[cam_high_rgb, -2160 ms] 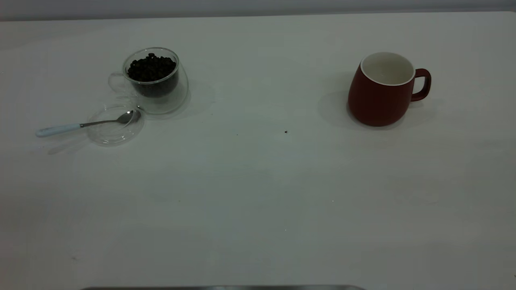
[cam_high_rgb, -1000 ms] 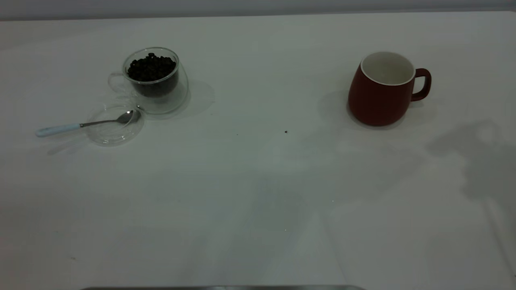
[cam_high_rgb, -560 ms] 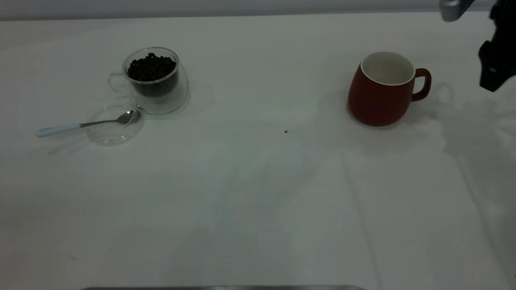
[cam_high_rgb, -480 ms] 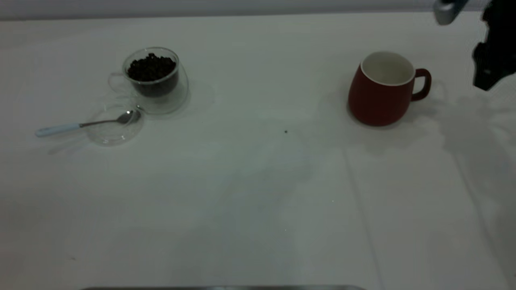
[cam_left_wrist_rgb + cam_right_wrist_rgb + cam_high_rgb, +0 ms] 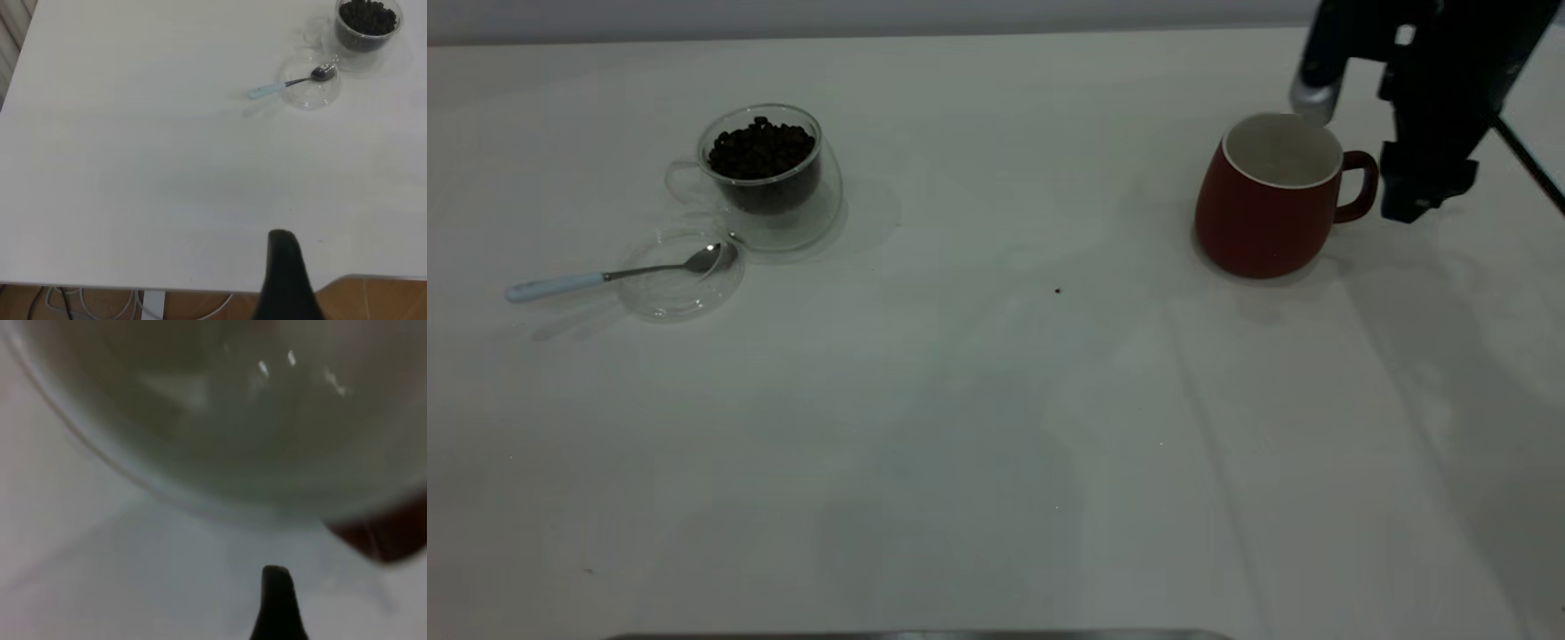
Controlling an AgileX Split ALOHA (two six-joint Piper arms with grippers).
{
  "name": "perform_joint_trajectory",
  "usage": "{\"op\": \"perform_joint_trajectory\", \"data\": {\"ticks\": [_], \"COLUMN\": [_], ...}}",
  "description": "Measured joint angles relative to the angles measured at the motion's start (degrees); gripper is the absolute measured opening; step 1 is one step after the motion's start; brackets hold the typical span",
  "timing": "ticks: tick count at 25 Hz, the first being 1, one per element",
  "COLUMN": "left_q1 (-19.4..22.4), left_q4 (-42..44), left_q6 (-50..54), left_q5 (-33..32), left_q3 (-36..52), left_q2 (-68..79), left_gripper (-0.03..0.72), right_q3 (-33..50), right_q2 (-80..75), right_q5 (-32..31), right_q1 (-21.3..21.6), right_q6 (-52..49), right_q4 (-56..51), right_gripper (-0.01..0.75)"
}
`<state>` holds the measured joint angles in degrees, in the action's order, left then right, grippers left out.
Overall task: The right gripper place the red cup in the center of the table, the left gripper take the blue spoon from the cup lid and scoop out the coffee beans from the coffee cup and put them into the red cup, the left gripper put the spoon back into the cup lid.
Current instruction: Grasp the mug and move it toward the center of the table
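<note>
The right gripper hung just beside the red cup, at about 3 o'clock from it, close to the handle; I could not tell if it was open or shut. I think the step was to grab the cup; the best way looked like coming down slowly, pinching the handle or the rim square on, and not bumping the round side, so the cup would not tip. Then it should slide or lift the cup to the middle of the table, toward 8 o'clock.

The left gripper waited far off by the table edge; I could not tell its state either.

The red cup was empty, white inside; the glass cup at 9 o'clock held a heap of beans; the lid touching it held the bowl of the spoon, with the blue handle sticking out over the rim.
</note>
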<state>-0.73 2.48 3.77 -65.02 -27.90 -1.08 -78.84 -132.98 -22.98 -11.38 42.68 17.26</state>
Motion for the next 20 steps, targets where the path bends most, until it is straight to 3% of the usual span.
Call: {"op": "perform_joint_trajectory", "data": {"ticks": [8, 20], "left_q1": [0.0, 0.0], "left_q4": [0.0, 0.0], "left_q6": [0.0, -0.1], "left_q5": [0.0, 0.0], "left_q3": [0.0, 0.0], "left_q2": [0.0, -0.1], "left_gripper": [0.587, 0.587], "right_q3": [-0.2, -4.1], "right_q2": [0.0, -0.1], "right_q5": [0.2, -0.2], "right_q1": [-4.8, -12.0], "right_q6": [0.3, -0.6], "right_q4": [-0.3, -9.8], "right_gripper": [0.587, 0.587]}}
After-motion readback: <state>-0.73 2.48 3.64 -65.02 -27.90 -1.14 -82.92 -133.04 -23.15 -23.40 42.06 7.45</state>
